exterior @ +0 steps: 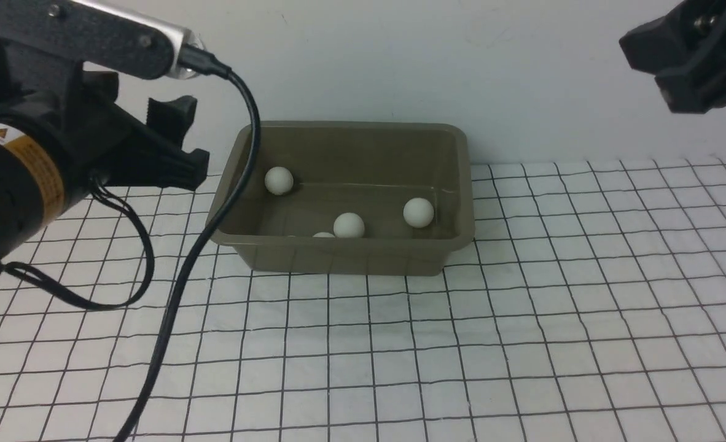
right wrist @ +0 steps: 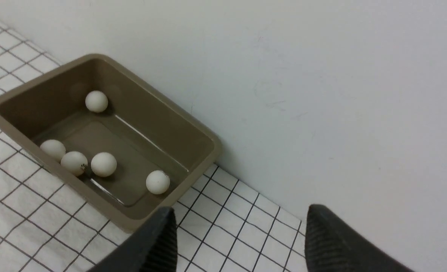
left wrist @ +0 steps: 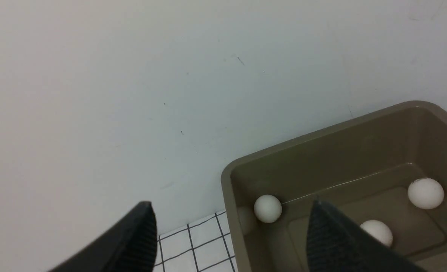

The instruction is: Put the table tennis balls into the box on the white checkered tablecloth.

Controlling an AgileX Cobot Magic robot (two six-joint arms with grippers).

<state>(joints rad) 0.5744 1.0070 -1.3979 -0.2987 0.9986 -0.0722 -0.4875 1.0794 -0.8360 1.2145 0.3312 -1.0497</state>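
Box (exterior: 338, 261) on the tablecloth (exterior: 523, 344) covering the table, at the far side, back rim close against the wall (exterior: 400, 55). No ball left out on the cloth.

Five balls (right wrist: 103, 164) inside the box, all counted in the right wrist view. One alone near the back left corner. Three in a row, touching or nearly so, along the near wall, the middle one marked with a small dark logo. One more apart toward the right end. From the front, only three in full, a fourth as a sliver above the near rim, the fifth hidden behind that rim.

Left end effector (left wrist: 231, 204): raised off the cloth, just beside the box's left end and clear of it. Fingers (left wrist: 329, 234) spread wide and empty. In its own wrist view, the box's back left corner and the lone ball framed between the two fingertips, lower down and beyond them, not touched.

Right end effector (right wrist: 240, 208): high up at the right, well apart from the box and above it. Fingers parted, gripping nothing. In its wrist view, the box off to one side past one fingertip, with only bare cloth and wall between the two tips.
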